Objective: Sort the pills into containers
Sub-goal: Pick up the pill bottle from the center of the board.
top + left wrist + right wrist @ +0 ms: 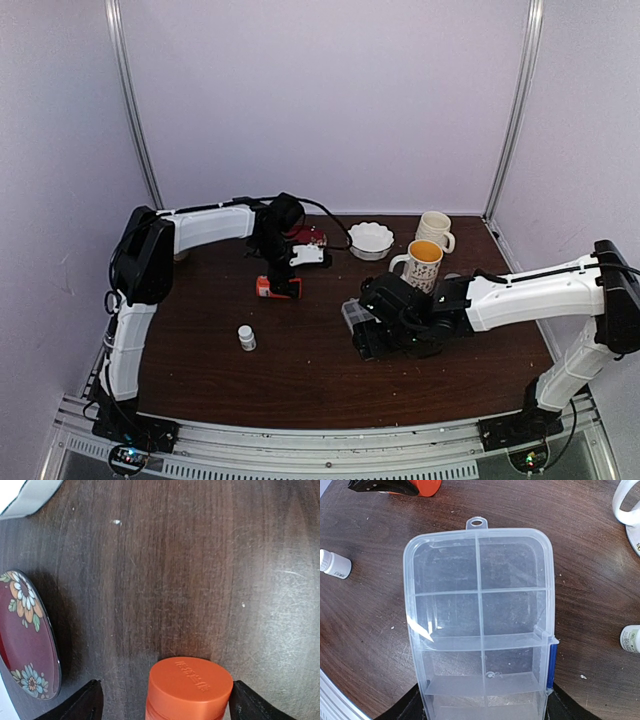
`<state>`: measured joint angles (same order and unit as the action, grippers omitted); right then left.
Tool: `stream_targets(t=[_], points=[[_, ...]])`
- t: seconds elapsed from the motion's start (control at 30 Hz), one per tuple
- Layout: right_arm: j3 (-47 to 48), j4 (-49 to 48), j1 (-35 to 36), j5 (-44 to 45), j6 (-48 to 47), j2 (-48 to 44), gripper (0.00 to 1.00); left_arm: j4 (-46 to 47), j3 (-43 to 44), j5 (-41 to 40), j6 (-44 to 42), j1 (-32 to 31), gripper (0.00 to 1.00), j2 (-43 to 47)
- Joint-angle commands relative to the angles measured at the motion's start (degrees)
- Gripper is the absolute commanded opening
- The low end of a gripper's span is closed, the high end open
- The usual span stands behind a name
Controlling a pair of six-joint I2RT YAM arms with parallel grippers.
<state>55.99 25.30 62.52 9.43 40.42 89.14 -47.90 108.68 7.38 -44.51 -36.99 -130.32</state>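
the left gripper (166, 700) stood open astride the orange bottle (189, 689). one finger was well clear of the cap and the other just beside it, so nothing was gripped yet. the right gripper (485, 706) was clamped on the long sides of the clear pill organizer (479, 610), which sat to the right of the orange bottle and nearer the arm bases. its cells (445, 570) looked empty but for a tiny pale mark low in one of them, too small to name. whether the lid was down over them could not be told.

just beyond the orange bottle lay a dark red floral dish (25, 635). a small white bottle (246, 338) stood apart from the orange bottle, to its left and nearer the bases. a white bowl (371, 240) and two mugs (424, 262) stood to its right and farther back. a few white specks (116, 522) dotted the counter (200, 555) beyond the orange bottle, too small to call pills with any confidence.

by the look of it no pills had been sorted yet. the step in hand seemed to be taking up the orange bottle while the organizer was kept steady for filling. the next move probably called for a square close on the bottle's body below the cap, centred so the bottle lying on its side would not roll. getting the cap off would then need care.
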Motion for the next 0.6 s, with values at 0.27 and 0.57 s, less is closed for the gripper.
stream_targets(t=[0.27,0.57], points=[[-0.64,-1.98,-0.11,0.19,1.06,-0.37,0.68,-5.39,4.97,-4.66,-1.23,-0.18,0.79,-5.62],[0.06,-2.1,-0.12,-0.23,0.9,0.26,0.67,-6.19,6.95,-3.5,1.27,-0.18,0.47,-2.78]])
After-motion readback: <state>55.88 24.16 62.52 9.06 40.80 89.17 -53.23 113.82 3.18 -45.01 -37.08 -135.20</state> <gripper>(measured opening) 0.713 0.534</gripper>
